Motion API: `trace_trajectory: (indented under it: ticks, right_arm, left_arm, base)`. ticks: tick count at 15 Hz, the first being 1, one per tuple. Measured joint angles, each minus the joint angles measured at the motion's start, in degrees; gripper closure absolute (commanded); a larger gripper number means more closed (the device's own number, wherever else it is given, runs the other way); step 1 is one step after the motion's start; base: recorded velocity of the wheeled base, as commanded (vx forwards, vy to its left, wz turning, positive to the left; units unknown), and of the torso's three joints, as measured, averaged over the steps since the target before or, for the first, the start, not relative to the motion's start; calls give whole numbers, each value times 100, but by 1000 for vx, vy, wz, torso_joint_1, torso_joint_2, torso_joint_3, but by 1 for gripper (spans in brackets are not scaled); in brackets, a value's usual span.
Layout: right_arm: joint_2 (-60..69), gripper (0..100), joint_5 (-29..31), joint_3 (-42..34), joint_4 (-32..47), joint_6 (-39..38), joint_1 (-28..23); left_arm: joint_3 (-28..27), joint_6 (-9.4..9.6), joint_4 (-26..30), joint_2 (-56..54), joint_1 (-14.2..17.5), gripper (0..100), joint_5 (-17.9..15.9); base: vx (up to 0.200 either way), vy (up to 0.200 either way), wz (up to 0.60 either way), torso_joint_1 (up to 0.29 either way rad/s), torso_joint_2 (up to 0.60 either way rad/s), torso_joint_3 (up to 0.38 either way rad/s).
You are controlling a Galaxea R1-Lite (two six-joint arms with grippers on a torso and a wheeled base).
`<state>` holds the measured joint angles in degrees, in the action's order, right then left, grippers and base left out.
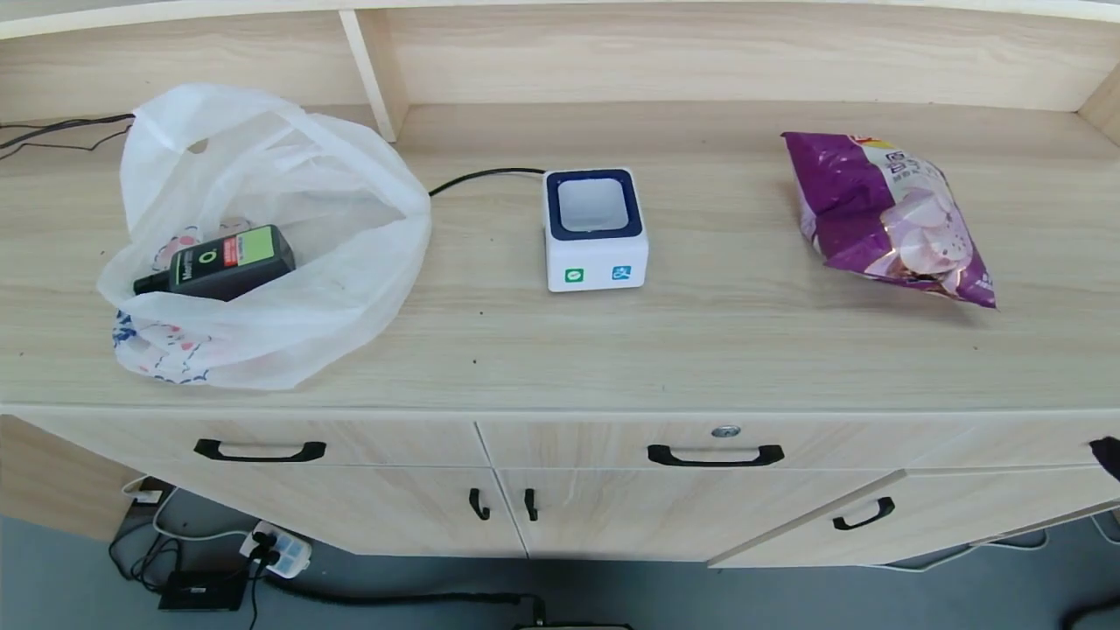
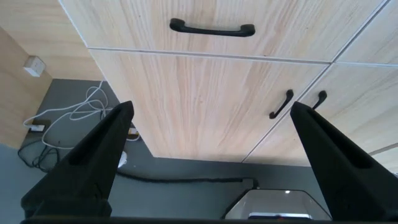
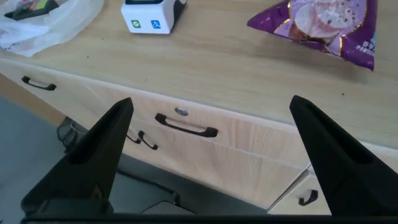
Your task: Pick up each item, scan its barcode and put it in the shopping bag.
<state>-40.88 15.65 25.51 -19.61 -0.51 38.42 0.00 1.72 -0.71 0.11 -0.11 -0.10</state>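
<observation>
**Clerk:** Item one, the receptacle?

**Keeper:** One white, translucent plastic shopping bag (image 1: 350, 201), mouth open, slumped on the left part of the pale wood-grain counter (image 1: 700, 341). Contents: one dark, flat-sided bottle (image 1: 223, 261) with a green and red label, lying on its side.

**Clerk:** Item two?

**Keeper:** One white cube-shaped scanner (image 1: 595, 229) with a dark blue rim round its window. It stands upright near the middle of the counter, window facing up. A black cable (image 1: 481, 175) runs from its back towards the bag.

**Clerk:** Item three?

**Keeper:** One purple foil crisp packet (image 1: 888, 219), lying flat on the right part of the counter, well apart from the scanner and not in the bag.

**Clerk:** The left gripper (image 2: 211, 109)?

**Keeper:** Two black fingers (image 2: 87, 168) spread wide, nothing between them. It hangs low before the cabinet doors (image 2: 199, 106), below a drawer with a black handle (image 2: 211, 28).

**Clerk:** And the right gripper (image 3: 211, 102)?

**Keeper:** Likewise spread wide and holding nothing. It sits out in front of the counter's edge, facing the lockable drawer (image 3: 186, 124). Beyond it on the counter lie the crisp packet (image 3: 323, 25), the scanner (image 3: 149, 14) and the shopping bag (image 3: 56, 22).
</observation>
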Motion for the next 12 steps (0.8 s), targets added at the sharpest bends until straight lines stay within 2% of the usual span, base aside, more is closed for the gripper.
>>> trace_trajectory:
  ticks: [9, 12]
  right_arm:
    - [-2957, 0, -1185, 2483, 251, 16, -2078]
    - [-3832, 0, -1391, 3011, -176, 182, -2845]
  left_arm:
    - [0, -11, -22, 0, -7, 0, 0]
    - [0, 0, -29, 0, -7, 0, 0]
  base:
    - [0, 0, 0, 0, 0, 0]
    - [0, 0, 0, 0, 0, 0]
